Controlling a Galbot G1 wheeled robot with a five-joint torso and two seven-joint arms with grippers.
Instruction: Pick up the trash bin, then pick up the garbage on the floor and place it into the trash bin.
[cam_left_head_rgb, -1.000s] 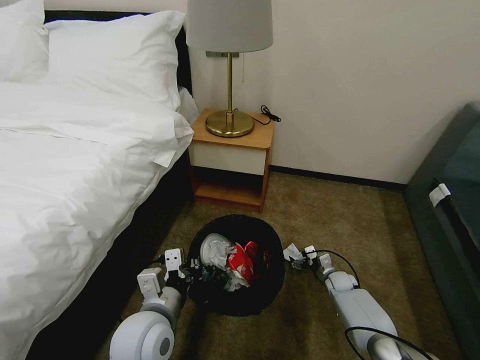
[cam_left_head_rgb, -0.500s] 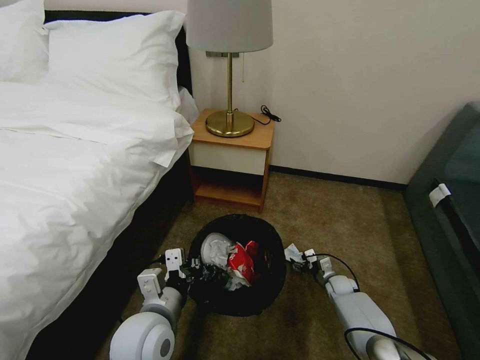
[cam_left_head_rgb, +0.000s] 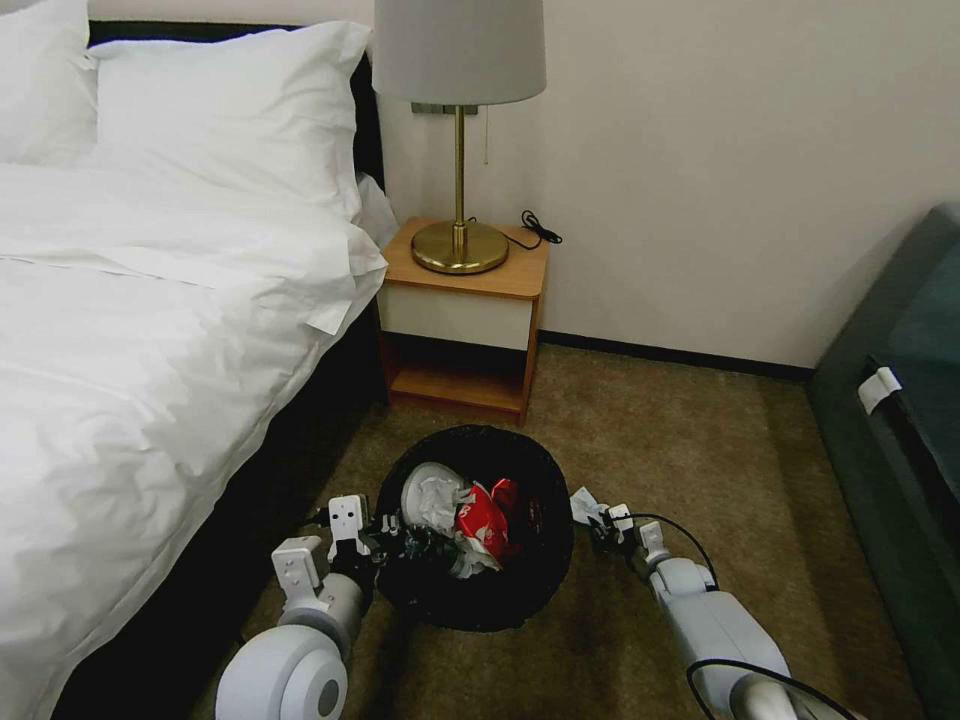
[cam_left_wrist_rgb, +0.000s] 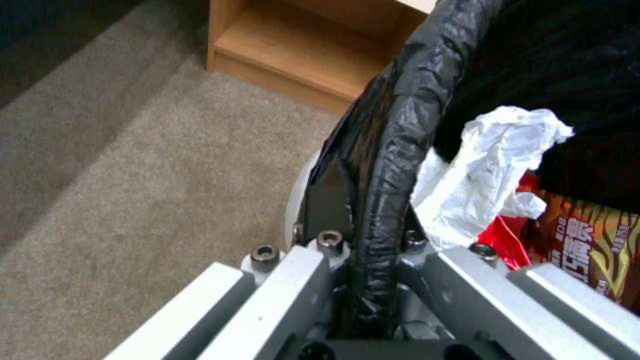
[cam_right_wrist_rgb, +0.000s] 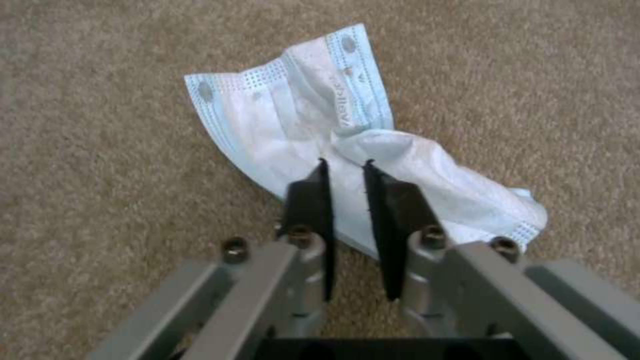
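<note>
Nearest to the robot, the left gripper (cam_left_wrist_rgb: 373, 250) is clamped on the rim of the trash bin (cam_left_head_rgb: 545, 580), which is held up off the carpet (cam_left_head_rgb: 700, 440) and holds crumpled tissue (cam_left_wrist_rgb: 480, 170) and a red snack packet (cam_left_head_rgb: 478, 525). Just right of the bin, the right gripper (cam_right_wrist_rgb: 345, 167) is closing on a pale blue face mask (cam_right_wrist_rgb: 300, 110) lying on the carpet. Farther away stands the nightstand (cam_left_head_rgb: 465, 300) with a lamp (cam_left_head_rgb: 460, 60).
</note>
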